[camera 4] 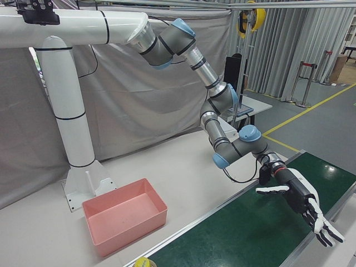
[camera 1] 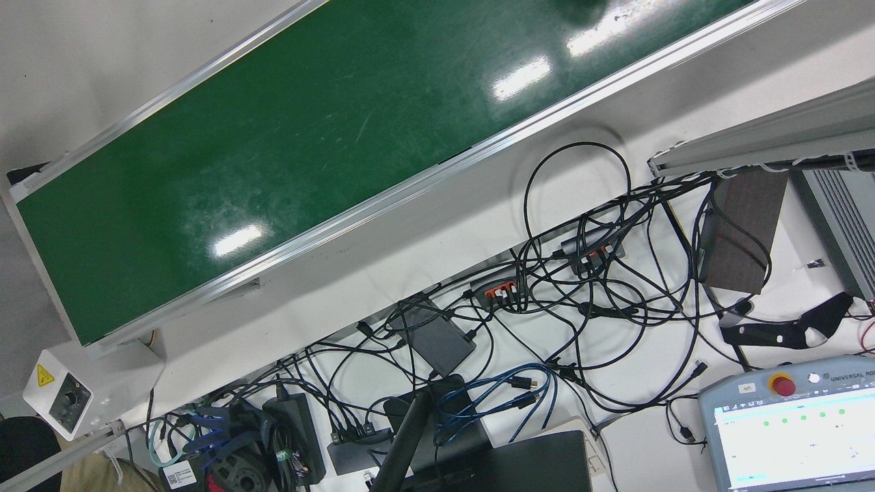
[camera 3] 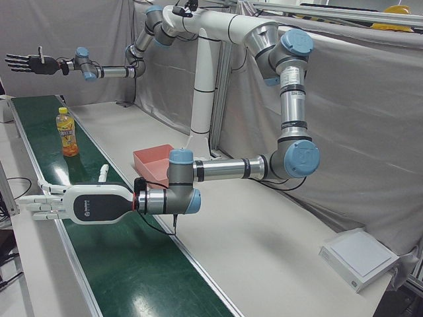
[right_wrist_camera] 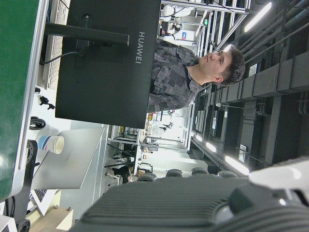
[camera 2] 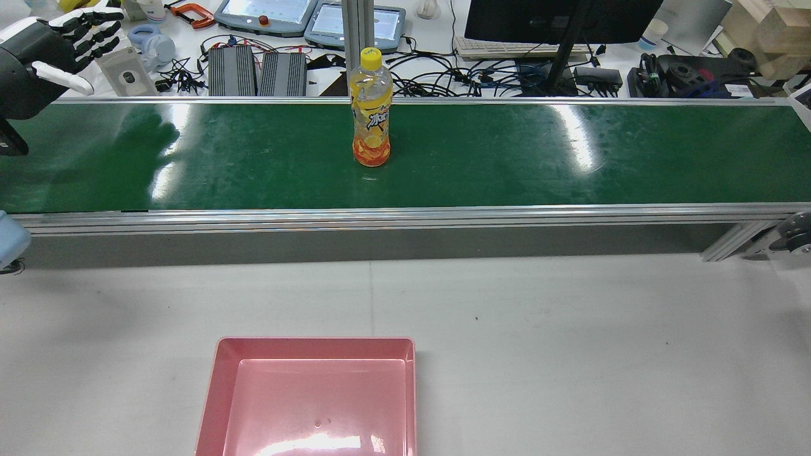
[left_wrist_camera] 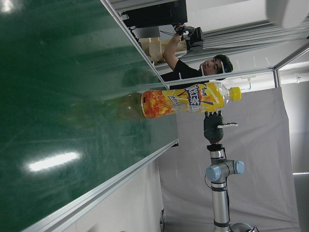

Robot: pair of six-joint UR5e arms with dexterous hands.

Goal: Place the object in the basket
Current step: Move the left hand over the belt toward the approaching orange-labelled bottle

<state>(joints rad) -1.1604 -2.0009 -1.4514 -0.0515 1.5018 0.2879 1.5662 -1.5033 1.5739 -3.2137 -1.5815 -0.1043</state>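
Note:
An orange drink bottle (camera 2: 371,107) with a yellow cap stands upright mid-belt on the green conveyor (camera 2: 507,158). It also shows in the left-front view (camera 3: 65,134), in the left hand view (left_wrist_camera: 188,99), and as just its cap in the right-front view (camera 4: 143,262). The empty pink basket (camera 2: 315,342) sits on the white table before the belt, also seen from both corners (camera 3: 151,158) (camera 4: 133,228). My left hand (camera 2: 57,47) (camera 3: 73,203) (camera 4: 300,208) is open and empty, over the belt's far edge, well left of the bottle. My right hand (camera 3: 30,64) (left_wrist_camera: 212,126) is open, raised beyond the bottle.
Behind the belt lies a desk with a monitor (camera 2: 557,19), teach pendants (camera 2: 266,12), power bricks and tangled cables (camera 1: 581,273). A person (right_wrist_camera: 193,72) stands beyond the monitor. A flat white box (camera 3: 360,257) lies on the table's end. The white pedestal (camera 4: 78,144) stands behind the basket.

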